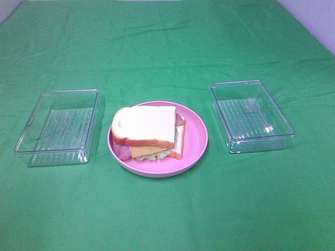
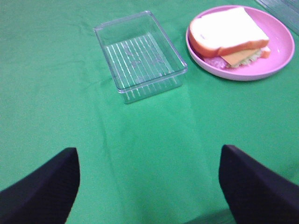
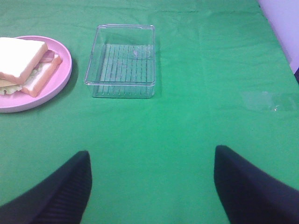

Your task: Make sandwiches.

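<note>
A finished sandwich [image 1: 152, 133] sits on the pink plate [image 1: 196, 133], trays [image 1: 57, 125] at nine and three o'clock. Both grippers [image 2: 149, 186] [image 3: 152, 186] hang released, empty; likely nothing remains but retreat.

We see one assembled toy sandwich [image 1: 149, 133] lying flat on a round pink plate [image 1: 196, 138]. Its top bread slice sits askew. Cheese, lettuce and bacon peek out beneath.

Bright even overhead light, soft short shadows, mild glare on clear trays [image 1: 251, 116], slightly soft focus
</note>
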